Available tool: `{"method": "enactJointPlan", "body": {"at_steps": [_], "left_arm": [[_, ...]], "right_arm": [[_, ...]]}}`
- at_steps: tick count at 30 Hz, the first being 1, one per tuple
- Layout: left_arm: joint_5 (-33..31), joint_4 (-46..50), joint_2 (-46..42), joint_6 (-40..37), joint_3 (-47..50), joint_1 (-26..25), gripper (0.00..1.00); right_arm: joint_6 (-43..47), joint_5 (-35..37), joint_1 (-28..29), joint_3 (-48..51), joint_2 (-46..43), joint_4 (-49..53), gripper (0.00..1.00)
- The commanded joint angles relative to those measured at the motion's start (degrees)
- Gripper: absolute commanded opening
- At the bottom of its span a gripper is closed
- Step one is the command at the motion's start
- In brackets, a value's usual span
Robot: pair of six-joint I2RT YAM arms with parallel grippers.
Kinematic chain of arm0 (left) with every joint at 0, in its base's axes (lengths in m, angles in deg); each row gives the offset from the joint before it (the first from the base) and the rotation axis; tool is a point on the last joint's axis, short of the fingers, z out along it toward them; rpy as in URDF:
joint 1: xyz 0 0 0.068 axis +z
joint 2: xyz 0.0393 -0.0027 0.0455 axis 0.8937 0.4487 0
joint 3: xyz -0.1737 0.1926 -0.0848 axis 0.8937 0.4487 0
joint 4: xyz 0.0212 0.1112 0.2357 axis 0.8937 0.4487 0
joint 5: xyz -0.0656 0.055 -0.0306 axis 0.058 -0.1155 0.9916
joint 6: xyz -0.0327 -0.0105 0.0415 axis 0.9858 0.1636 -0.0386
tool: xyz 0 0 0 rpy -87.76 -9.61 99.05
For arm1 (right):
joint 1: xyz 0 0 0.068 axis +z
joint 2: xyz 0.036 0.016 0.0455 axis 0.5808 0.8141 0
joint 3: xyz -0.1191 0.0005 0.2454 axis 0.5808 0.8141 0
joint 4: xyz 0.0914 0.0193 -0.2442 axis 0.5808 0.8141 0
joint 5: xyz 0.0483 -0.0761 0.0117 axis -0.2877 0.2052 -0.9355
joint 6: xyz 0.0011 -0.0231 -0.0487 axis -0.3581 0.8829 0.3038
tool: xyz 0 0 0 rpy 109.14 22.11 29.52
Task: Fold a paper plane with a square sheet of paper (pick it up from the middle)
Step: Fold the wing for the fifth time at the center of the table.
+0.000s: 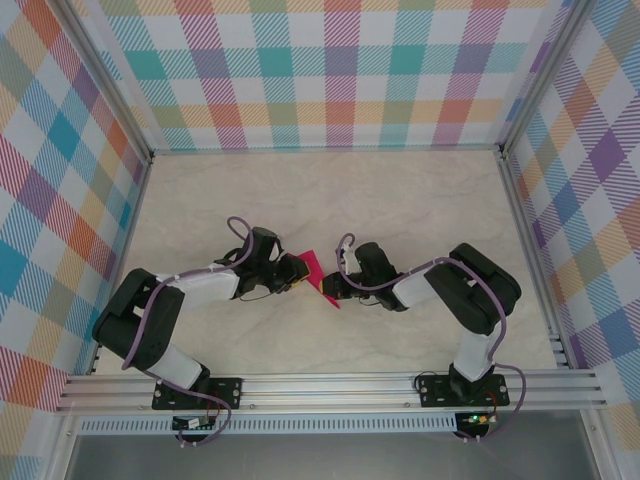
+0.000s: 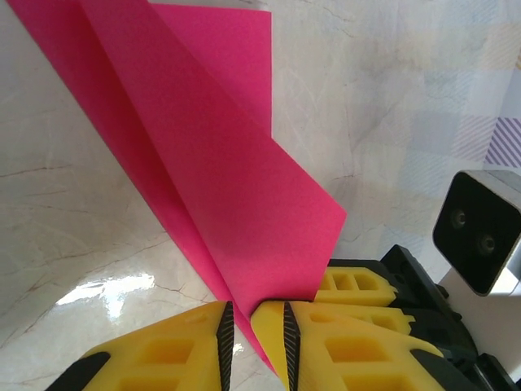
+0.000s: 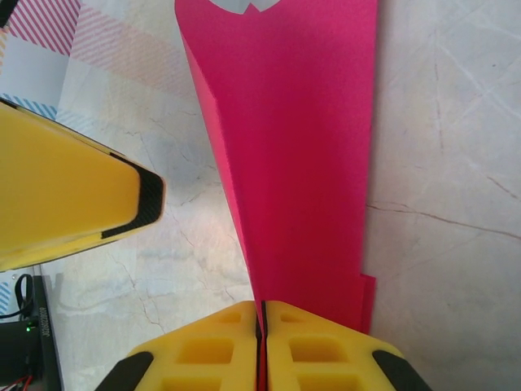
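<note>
Two robot arms meet over the middle of a pale marble-look table (image 1: 420, 200), between them a folded, narrow piece of magenta paper (image 1: 318, 274) just above the surface. To press this fold well, the right gripper should probably keep its pinch on the crease and both should move together, so the thin paper neither tears nor slips. The left gripper (image 2: 254, 319) is partly open over the paper's lower corner, and the right gripper (image 3: 262, 319) is clamped fully together on its folded edge.

Both arms bend inward, left gripper (image 1: 297, 268) partly open and right gripper (image 1: 328, 288) with jaws pinched.
</note>
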Motion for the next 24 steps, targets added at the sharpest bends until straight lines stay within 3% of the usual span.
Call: {"method": "enactJointPlan", "body": {"at_steps": [1, 24], "left_arm": [[1.1, -1.9, 1.1, -0.9, -1.3, -0.9, 0.25], [1.5, -4.0, 4.0, -1.7, -2.0, -1.4, 0.22]], "right_arm": [[-2.1, -2.9, -0.5, -1.5, 1.0, 0.2, 0.08], [-9.1, -6.6, -2.5, -2.5, 4.0, 3.3, 0.08]]}}
